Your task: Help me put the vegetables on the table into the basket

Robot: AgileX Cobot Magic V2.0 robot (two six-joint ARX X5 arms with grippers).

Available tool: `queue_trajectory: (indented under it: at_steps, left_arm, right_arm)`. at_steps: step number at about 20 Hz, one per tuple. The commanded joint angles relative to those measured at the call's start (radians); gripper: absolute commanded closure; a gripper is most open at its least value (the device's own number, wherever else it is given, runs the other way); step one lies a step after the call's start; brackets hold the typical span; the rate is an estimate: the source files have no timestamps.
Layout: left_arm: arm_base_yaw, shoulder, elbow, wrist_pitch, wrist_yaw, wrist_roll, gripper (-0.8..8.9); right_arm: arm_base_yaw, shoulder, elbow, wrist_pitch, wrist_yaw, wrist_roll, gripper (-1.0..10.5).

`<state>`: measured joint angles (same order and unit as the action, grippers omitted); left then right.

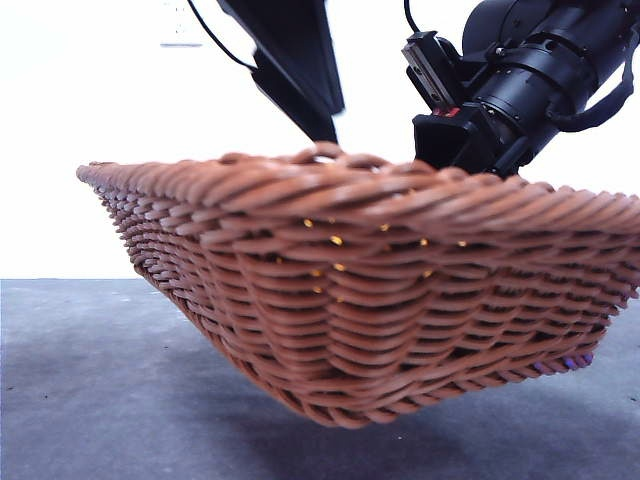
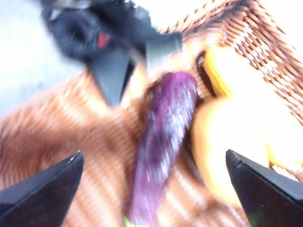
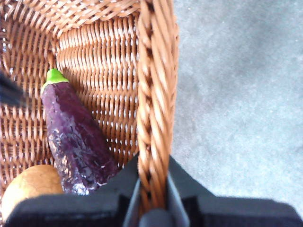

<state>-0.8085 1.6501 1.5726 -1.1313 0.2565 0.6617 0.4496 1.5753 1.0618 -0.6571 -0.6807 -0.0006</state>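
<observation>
Presently listed, largest first.

Worktop (image 1: 90,400): dark grey, matte, speckled; no vegetable shows on its visible parts, so the task looks close to done.

Basket (image 1: 380,290): reddish-brown wicker, tilted, its left end raised clear of the worktop in the front view. The tilt is likely due to the right end effector (image 3: 152,198), whose jaws are pressed onto the braided rim (image 3: 154,94), one inside the wall and one outside. The contents can barely be seen from the front; the wall hides most of them.

Left end effector (image 2: 151,189): jaws spread wide, holding nothing, poised over the basket interior, probably having nothing left to carry. The left wrist view is badly blurred.

Eggplant (image 3: 75,142): dark purple with green tip, lying on the basket floor beside the wall.

Potato (image 3: 31,187): orange-brown, touching the eggplant's blunt end; partly cut off by the picture edge and the jaw.

Corn (image 2: 227,71): yellow lump near the basket corner, past the potato, overexposed, outline hard to make out; absent from the right wrist view.
</observation>
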Motion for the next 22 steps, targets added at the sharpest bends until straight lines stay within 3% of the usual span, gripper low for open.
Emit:
queue_trajectory:
  at_steps: [1,6,7,9,14,17,22]
  left_arm:
    - [0.021,-0.048,0.002,-0.043,0.008,-0.052,3.13]
    - [0.063,-0.170,0.002,-0.186,0.013,-0.253,3.17]
    - [0.064,-0.193,0.002,-0.186,0.013,-0.287,4.20]
    - [0.064,-0.232,0.002,-0.185,0.012,-0.315,8.40]
    - [0.064,-0.329,0.002,-0.185,-0.026,-0.373,8.21]
    - [0.064,-0.433,0.002,-0.180,-0.173,-0.423,8.21]
    - [0.064,-0.585,0.002,-0.140,-0.280,-0.503,8.21]
  right_arm:
    - [-0.002,0.004,0.000,0.006,-0.014,0.000,9.6]
    - [-0.061,0.004,0.002,0.005,0.006,0.000,9.6]
    - [-0.072,0.004,0.003,0.004,0.006,0.001,9.6]
    - [-0.079,0.004,0.014,0.005,0.005,0.008,9.6]
    - [-0.108,-0.002,0.097,0.003,0.070,0.071,9.6]
    - [-0.224,-0.023,0.172,-0.007,0.089,0.087,9.6]
    - [-0.426,-0.022,0.201,-0.026,0.129,0.069,9.6]
